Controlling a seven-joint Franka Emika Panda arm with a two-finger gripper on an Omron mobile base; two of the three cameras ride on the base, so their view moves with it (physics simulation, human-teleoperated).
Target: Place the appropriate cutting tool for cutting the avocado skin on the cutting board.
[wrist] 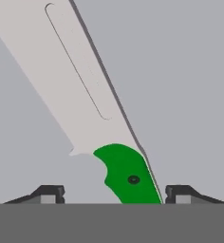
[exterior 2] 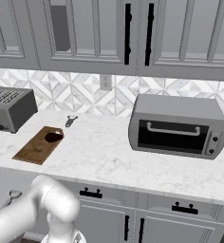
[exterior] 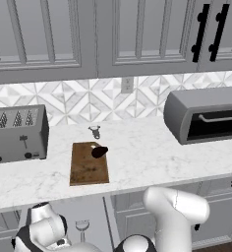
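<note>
Between the gripper's (wrist: pixel 115 194) spread fingertips: the knife's (wrist: pixel 85 99) green handle.
Its pale blade runs away from the gripper; the pictures leave contact unclear.

The cutting board (exterior: pixel 88 165) is showing dark brown wood with visible grain and a matt face. The avocado (exterior: pixel 99 151) on it is looking smooth and near-black, with only a faint sheen. The counter (exterior: pixel 152 157) is reading as white marble with pale grey veining, lightly polished. The toaster (exterior: pixel 17 134) and the toaster oven (exterior 2: pixel 176 126) are both showing brushed grey metal, the oven door looking like dark glass. In the hand view, the knife (wrist: pixel 90 109) is showing a pale, flat, satin metal blade and a bright green handle that is looking like smooth plastic. The cabinet doors (exterior 2: pixel 95 33) are appearing painted matt grey, with glossy black handles.
</note>
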